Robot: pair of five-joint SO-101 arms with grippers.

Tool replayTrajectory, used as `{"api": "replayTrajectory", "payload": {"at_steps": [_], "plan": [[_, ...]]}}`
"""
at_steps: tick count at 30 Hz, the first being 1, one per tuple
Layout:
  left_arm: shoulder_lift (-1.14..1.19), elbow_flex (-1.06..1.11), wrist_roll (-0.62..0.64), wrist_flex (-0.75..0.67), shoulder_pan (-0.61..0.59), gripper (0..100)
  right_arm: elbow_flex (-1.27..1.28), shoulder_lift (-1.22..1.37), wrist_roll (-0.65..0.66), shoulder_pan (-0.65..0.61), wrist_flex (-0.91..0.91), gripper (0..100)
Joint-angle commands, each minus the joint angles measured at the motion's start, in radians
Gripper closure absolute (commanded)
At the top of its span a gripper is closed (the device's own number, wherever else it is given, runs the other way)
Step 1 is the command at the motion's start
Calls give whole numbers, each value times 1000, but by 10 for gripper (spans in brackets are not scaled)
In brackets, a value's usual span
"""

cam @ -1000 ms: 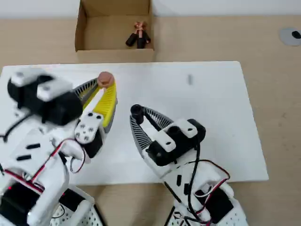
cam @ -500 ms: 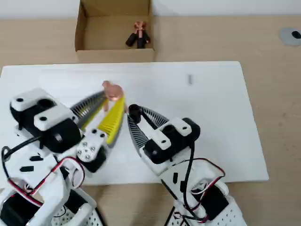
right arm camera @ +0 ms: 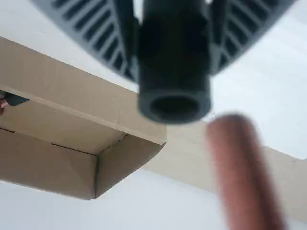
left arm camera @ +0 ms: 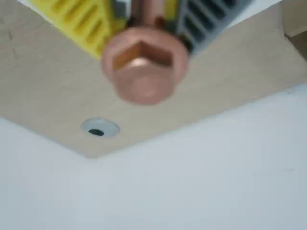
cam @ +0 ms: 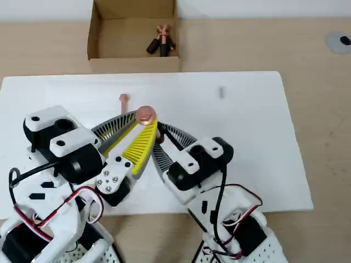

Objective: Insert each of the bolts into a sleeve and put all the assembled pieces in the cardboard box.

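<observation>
The left pincer (cam: 143,119) is closed tight on a copper bolt (cam: 145,115). The bolt's shank lies just beside the open mouth of the black sleeve (right arm camera: 175,72), which the right pincer (right arm camera: 174,38) clamps between its fingers. The two pincers are close together at their tips. Just beyond the left pincer, a small copper piece (cam: 124,99) lies on the white board (cam: 247,137). Farther beyond, on the tabletop (cam: 307,49), the cardboard box (cam: 134,64) holds assembled pieces (cam: 162,45).

No legible txt/nos. anywhere; small mark (cam: 221,92) on white mat (cam: 263,142) unreadable.
</observation>
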Motion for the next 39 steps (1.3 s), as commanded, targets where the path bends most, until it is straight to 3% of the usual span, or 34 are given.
{"api": "replayTrajectory", "payload": {"at_steps": [1,5,26,39], "plan": [[-8,-3,-3,-37,-78,995,-10,-91,-2,-13,-23,988],[-10,46,0,-112,-164,995,-10,-91,3,-12,-21,988],[-10,104,147,-114,-109,995,-10,-91,2,-12,-21,988],[-7,120,146,-120,-109,994,-10,-91,0,-12,-21,988]]}}
